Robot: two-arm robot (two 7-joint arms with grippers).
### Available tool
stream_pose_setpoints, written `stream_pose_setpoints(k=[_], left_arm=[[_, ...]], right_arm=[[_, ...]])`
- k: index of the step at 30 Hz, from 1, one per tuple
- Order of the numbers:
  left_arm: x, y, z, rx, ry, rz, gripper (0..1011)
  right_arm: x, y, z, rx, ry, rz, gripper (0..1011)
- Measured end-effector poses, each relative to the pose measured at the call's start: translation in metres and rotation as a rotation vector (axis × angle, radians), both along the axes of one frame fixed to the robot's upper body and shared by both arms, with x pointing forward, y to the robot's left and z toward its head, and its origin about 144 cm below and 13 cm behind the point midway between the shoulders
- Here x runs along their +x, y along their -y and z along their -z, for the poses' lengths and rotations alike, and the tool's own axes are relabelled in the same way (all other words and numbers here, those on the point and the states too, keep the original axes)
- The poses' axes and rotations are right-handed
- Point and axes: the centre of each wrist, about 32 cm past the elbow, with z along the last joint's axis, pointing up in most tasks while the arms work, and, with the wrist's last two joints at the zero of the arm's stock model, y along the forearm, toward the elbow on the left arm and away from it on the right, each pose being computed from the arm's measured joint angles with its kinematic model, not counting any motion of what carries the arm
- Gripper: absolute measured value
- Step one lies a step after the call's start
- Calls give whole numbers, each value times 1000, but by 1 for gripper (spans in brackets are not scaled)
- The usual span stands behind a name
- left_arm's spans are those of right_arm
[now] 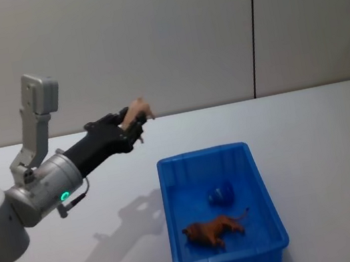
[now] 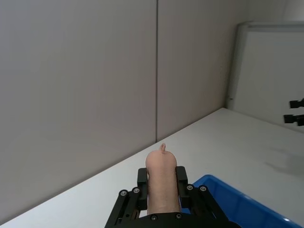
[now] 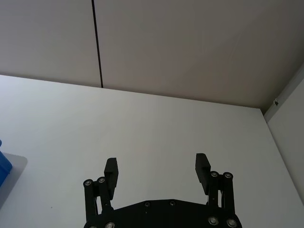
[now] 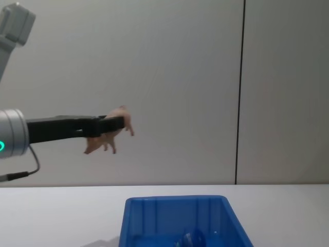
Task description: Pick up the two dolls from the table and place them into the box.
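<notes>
My left gripper [image 1: 134, 120] is clamped on the pink doll [image 4: 109, 136], high above the table [image 1: 309, 121], left of the box [image 1: 267, 203]. The brown doll [image 1: 213, 230] lies inside, near a blue object [image 1: 221, 194], perhaps a toy. My right gripper [image 3: 156, 167], fingers apart, is far right.

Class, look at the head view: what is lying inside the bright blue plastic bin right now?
Inside the bright blue plastic bin lie a shaggy reddish-brown animal doll and a small blue object, too unclear to identify. The bin's front wall hides a strip of its floor.
</notes>
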Motion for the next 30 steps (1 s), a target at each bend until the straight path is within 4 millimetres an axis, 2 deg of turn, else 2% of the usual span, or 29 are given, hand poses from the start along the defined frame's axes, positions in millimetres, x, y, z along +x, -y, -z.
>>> stream_pose_setpoints(k=[11, 26, 30], left_arm=[[11, 10, 3, -48, -71, 139, 361], [29, 25, 30, -112, -254, 315, 365], [33, 29, 37, -128, -284, 346, 484]], right_arm=[[0, 0, 0, 0, 0, 0, 1001], [0, 0, 0, 0, 0, 0, 1001], [0, 0, 0, 0, 0, 0, 1001]])
